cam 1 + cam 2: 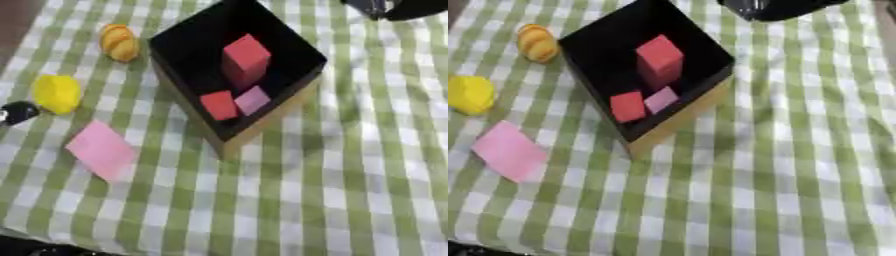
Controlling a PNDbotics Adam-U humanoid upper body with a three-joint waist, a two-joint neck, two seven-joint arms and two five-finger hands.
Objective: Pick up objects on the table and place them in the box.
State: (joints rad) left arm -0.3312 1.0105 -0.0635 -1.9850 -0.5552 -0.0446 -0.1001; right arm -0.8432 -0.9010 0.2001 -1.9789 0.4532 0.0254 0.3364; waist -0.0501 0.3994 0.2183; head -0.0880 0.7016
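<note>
Box (289, 102) with red blocks (245, 56), unlabelled.

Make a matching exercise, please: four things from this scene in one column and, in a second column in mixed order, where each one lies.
Things:
1. tall red block
2. yellow object
3. flat pink piece
4. orange object

Places:
A. on the cloth, in front of the yellow thing and left of the box's near corner
B. inside the box, behind two smaller blocks
C. on the cloth near the left edge, beside a dark part coming in from the left
D. on the cloth beside the box's far left side

Pairs: 1-B, 2-C, 3-A, 4-D
</note>
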